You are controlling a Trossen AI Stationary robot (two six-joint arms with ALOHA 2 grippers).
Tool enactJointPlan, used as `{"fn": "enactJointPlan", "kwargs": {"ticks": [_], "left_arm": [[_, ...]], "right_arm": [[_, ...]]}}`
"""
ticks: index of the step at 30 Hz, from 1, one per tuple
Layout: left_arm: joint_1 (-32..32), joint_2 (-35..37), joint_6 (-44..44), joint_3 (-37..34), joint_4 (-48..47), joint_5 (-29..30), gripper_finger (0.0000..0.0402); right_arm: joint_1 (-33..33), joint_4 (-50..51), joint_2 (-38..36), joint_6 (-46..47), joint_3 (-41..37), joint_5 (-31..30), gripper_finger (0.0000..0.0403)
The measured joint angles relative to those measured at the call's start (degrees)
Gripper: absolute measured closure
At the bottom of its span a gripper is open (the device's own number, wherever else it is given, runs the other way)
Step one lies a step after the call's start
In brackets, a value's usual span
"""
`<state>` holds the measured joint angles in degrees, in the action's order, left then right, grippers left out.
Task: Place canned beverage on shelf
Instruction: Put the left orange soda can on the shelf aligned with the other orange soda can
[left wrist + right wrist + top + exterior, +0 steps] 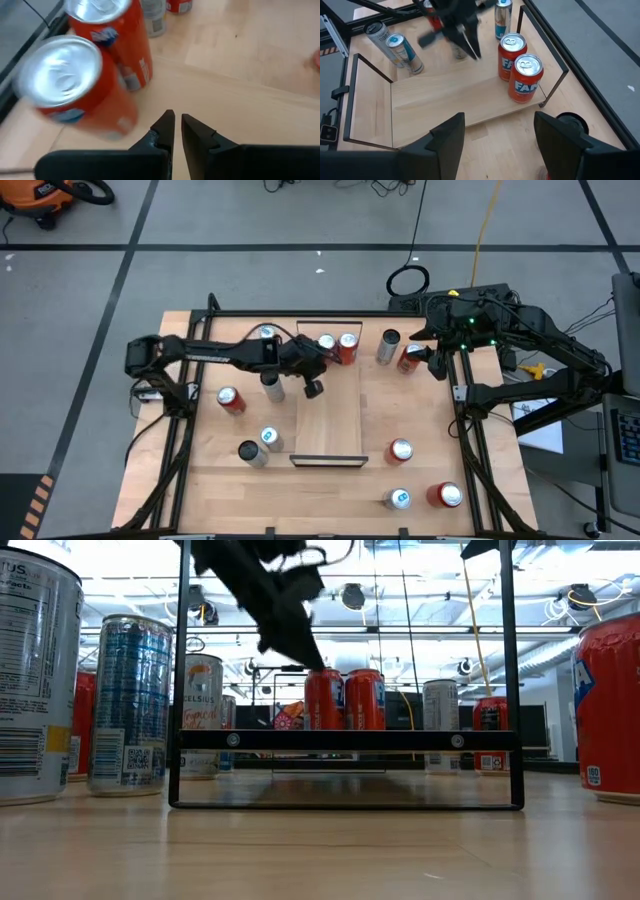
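The long narrow light-wood shelf (328, 418) with black wire ends lies mid-desk, and two orange-red soda cans (338, 346) stand upright side by side at its far end. The left hand (309, 363), clenched and empty, hovers just beside the nearer can. The right hand (500, 135) waits released, well apart, at the desk's far right edge.

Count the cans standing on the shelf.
2: both orange cans, side by side at the far end of the shelf, one nearer the left gripper, the other beside it.
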<state>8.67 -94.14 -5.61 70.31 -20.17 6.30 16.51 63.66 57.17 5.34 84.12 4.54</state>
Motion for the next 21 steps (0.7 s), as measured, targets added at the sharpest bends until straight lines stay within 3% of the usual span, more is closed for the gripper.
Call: {"fn": "enactJointPlan", "kwargs": {"ticks": [4, 7, 16, 21], "left_arm": [[0.72, 3.86, 0.17, 1.5, -7.48, 2.5, 0.0366], [3.4, 5.23, 0.53, 1.7, -7.97, 2.45, 0.0367], [13.11, 4.27, 4.33, 0.76, -7.41, -13.41, 0.0367], [13.85, 3.64, 4.52, -0.14, -8.12, -14.94, 0.0366]], "right_arm": [[0.0, 0.0, 0.0, -0.39, 0.0, 0.0, 0.019], [0.0, 0.0, 0.0, -0.93, 0.0, -0.01, 0.019], [0.0, -1.55, 0.52, 0.79, 0.02, -1.76, 0.019], [0.0, -3.34, 0.73, 2.13, 0.02, -1.86, 0.019]]}}
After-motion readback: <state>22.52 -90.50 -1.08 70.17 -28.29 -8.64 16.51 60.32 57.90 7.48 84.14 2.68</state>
